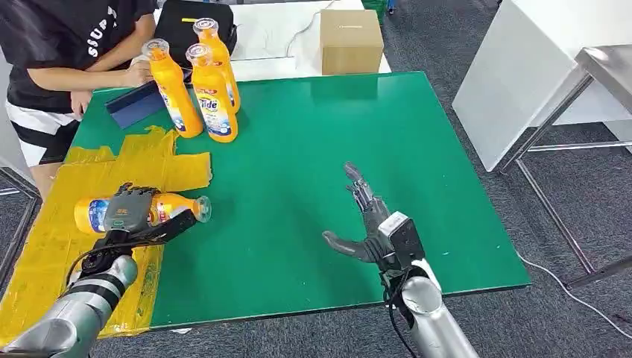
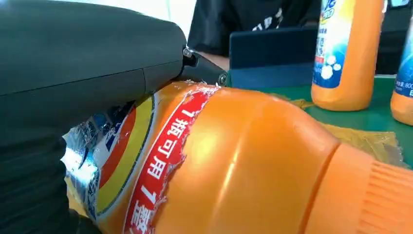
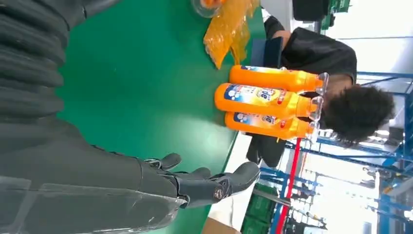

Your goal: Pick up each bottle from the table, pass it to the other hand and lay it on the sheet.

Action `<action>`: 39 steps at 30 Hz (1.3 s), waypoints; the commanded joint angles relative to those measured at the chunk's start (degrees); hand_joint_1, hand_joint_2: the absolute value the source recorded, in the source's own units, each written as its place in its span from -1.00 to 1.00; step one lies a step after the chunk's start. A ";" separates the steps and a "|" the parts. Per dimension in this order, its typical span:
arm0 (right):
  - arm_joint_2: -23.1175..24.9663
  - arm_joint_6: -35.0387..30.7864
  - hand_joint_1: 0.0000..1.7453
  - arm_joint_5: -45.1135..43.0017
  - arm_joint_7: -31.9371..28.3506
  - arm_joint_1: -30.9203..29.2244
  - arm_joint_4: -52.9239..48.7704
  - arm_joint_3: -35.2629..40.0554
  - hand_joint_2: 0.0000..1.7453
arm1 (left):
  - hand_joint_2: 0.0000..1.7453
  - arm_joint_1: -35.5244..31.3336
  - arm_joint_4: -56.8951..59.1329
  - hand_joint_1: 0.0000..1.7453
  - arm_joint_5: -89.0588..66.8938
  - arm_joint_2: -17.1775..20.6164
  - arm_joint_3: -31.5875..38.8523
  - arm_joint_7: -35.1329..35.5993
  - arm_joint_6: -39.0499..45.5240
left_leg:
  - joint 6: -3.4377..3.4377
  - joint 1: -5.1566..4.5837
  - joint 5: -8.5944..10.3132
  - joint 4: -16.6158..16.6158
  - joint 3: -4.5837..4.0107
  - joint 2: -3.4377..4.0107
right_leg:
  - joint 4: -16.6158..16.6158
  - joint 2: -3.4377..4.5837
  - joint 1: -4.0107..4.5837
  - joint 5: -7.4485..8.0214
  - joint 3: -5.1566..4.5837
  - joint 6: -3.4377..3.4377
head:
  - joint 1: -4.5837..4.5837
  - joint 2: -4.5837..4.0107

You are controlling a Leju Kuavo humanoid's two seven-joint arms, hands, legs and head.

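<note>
Bottle (image 1: pixel 145 210) on its side in left hand (image 1: pixel 128 210), gripped round label, over yellow sheet (image 1: pixel 45 246); step judged: laying down; next needs fingers released, hand clear. Right hand (image 1: pixel 370 224) empty, fingers spread, right of sheet over green surface (image 1: pixel 313 149). Count: three bottles (image 1: pixel 195 86) upright beyond sheet, one held; one sheet.

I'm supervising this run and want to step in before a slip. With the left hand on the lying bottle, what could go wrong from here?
1. The bottle held by the left hand lies at the yellow sheet's edge, cap over the green table; released, it might roll off the sheet.
2. The person's hand rests by the three standing bottles, where the open right hand would likely reach next.
</note>
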 commanded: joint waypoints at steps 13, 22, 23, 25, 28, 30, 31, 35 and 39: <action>0.67 -1.12 -1.00 0.10 0.74 -3.15 6.91 -0.15 1.00 | 1.00 -1.99 1.71 -1.00 26.37 -8.28 15.21 -18.75 -11.29 | -0.02 0.01 -0.08 0.00 0.31 -0.06 | -0.04 -0.10 0.04 -0.07 0.41 -0.08 | -0.02 0.00; 0.60 -2.12 -1.00 0.97 1.03 -2.91 6.34 -0.28 1.00 | 1.00 -0.64 1.62 -1.00 28.49 -8.11 14.77 -18.26 -12.81 | -0.02 -0.03 -0.05 -0.04 0.30 -0.07 | -0.05 -0.07 0.01 -0.05 0.38 -0.05 | -0.02 0.00; 0.62 -2.11 -1.00 0.97 1.03 -2.96 6.38 -0.32 1.00 | 1.00 -0.64 1.74 -1.00 28.28 -8.02 14.48 -18.04 -12.90 | -0.04 -0.01 -0.11 -0.03 0.42 -0.02 | -0.06 -0.06 0.03 -0.09 0.50 -0.09 | -0.02 0.00; 0.71 -2.12 -1.00 0.97 1.03 -3.05 6.49 -0.34 1.00 | 1.00 -0.47 1.97 -1.00 28.12 -8.01 14.20 -17.73 -13.05 | -0.03 -0.02 -0.11 -0.03 0.42 -0.02 | -0.06 -0.07 0.03 -0.09 0.49 -0.08 | -0.02 0.00; 0.75 -2.12 -1.00 0.97 1.03 -3.10 6.55 -0.34 1.00 | 1.00 -0.33 2.06 -1.00 28.13 -8.05 14.15 -17.64 -13.05 | -0.02 -0.03 -0.06 -0.05 0.34 -0.02 | -0.05 -0.04 0.00 -0.05 0.41 -0.06 | -0.02 0.00; 0.80 -2.11 -1.00 0.96 1.02 -3.26 6.75 -0.38 1.00 | 1.00 -0.39 2.32 -1.00 28.00 -7.86 13.90 -17.15 -13.35 | -0.04 0.00 -0.10 0.00 0.35 0.02 | -0.04 -0.03 0.04 -0.07 0.42 -0.08 | -0.02 0.00; 0.81 -2.11 -1.00 0.96 1.02 -3.25 6.79 -0.38 1.00 | 1.00 -0.27 2.40 -1.00 27.99 -7.78 13.84 -17.04 -13.42 | -0.06 0.03 -0.14 0.02 0.40 0.03 | -0.02 -0.04 0.07 -0.10 0.47 -0.11 | 0.00 0.00; 0.88 -2.11 -1.00 0.96 0.99 -3.28 7.27 -0.59 1.00 | 1.00 -0.04 2.46 -1.00 28.62 -7.47 13.74 -16.81 -13.49 | -0.05 0.01 -0.11 -0.01 0.37 -0.05 | -0.02 -0.11 0.05 -0.11 0.45 -0.10 | -0.02 0.00; 0.88 -2.11 -1.00 0.97 1.00 -3.28 7.31 -0.62 1.00 | 1.00 -0.01 2.40 -1.00 28.76 -7.45 13.77 -16.93 -13.46 | -0.03 -0.01 -0.04 -0.02 0.24 -0.03 | -0.03 -0.05 0.02 -0.03 0.31 -0.05 | 0.00 0.00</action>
